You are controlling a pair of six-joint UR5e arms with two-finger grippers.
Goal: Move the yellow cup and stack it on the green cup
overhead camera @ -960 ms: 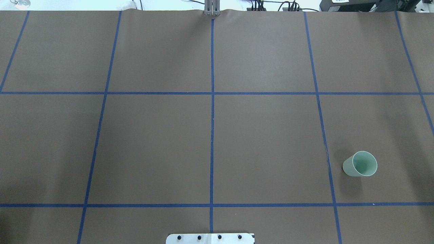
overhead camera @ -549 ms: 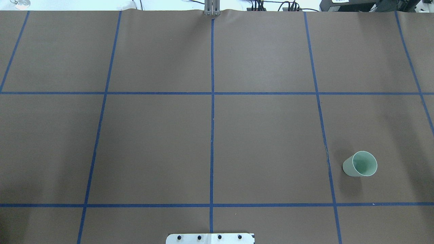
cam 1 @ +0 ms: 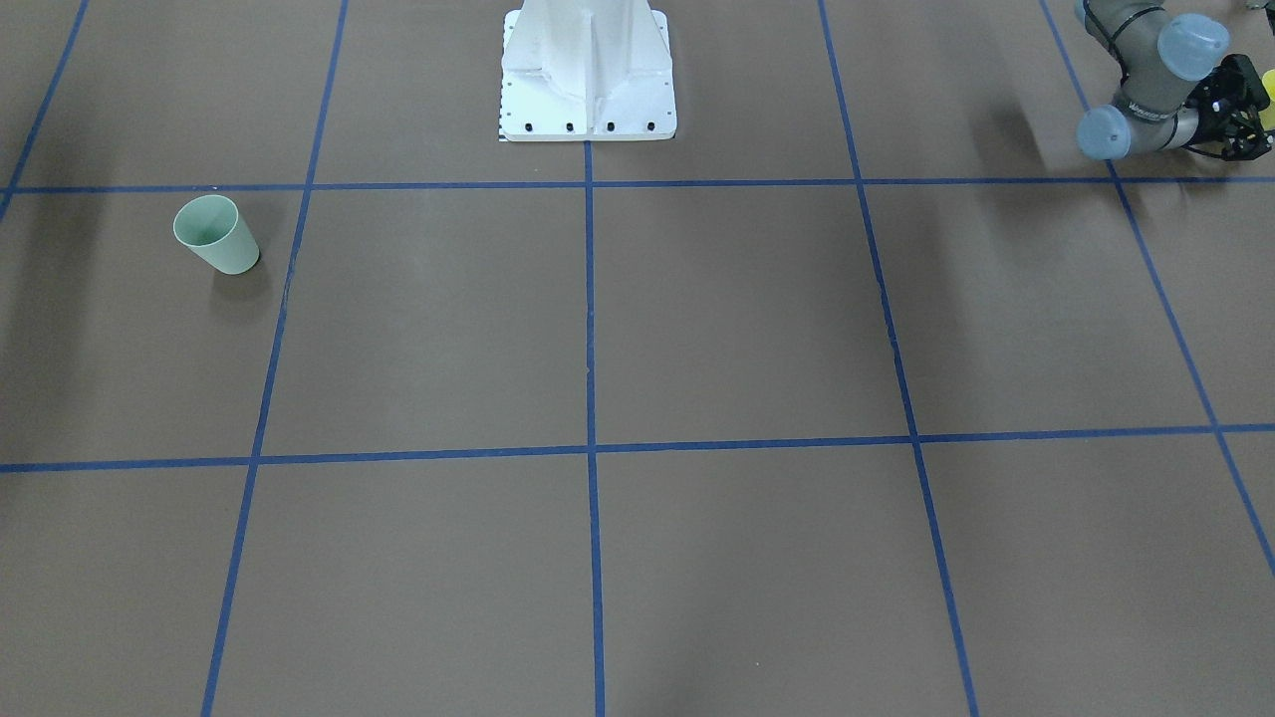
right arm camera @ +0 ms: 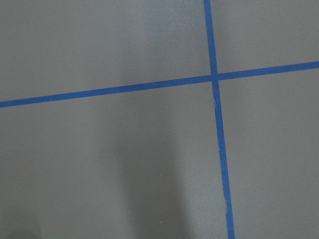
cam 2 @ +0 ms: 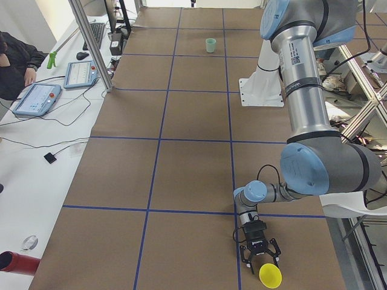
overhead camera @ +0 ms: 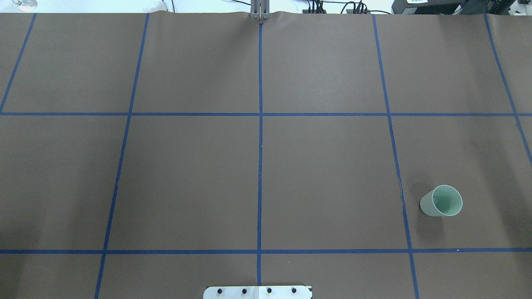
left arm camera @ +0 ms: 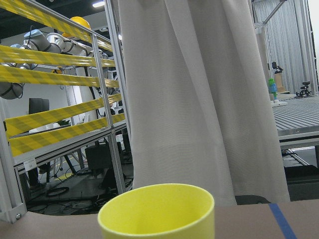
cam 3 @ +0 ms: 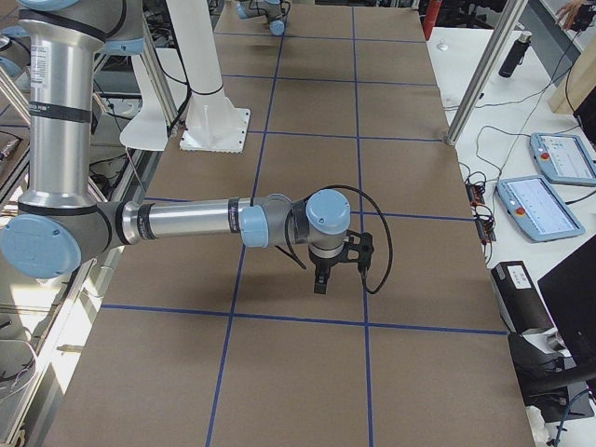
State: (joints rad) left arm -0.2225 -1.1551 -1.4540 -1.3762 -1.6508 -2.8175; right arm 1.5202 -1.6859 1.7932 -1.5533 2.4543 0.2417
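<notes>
The bright yellow tapered plastic cup [cam 2: 270,275] is standing at the tabletop's [overhead camera: 187,166] near-left edge. The left claw [cam 2: 262,258] is hovering beside it, fingers apart, so the grasp is pending. The pale green plastic cup [overhead camera: 441,201] is sitting unmoved, near right. The right claw is open.

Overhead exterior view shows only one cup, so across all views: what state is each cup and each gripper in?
Small bright yellow plastic cup: upright, mouth up, on the table, not stacked.
Small pale green plastic cup: upright, empty, standing alone.
Left gripper: open, low, right behind the yellow cup, not closed on it.
Right gripper: pointing down over bare table; it is open.
</notes>
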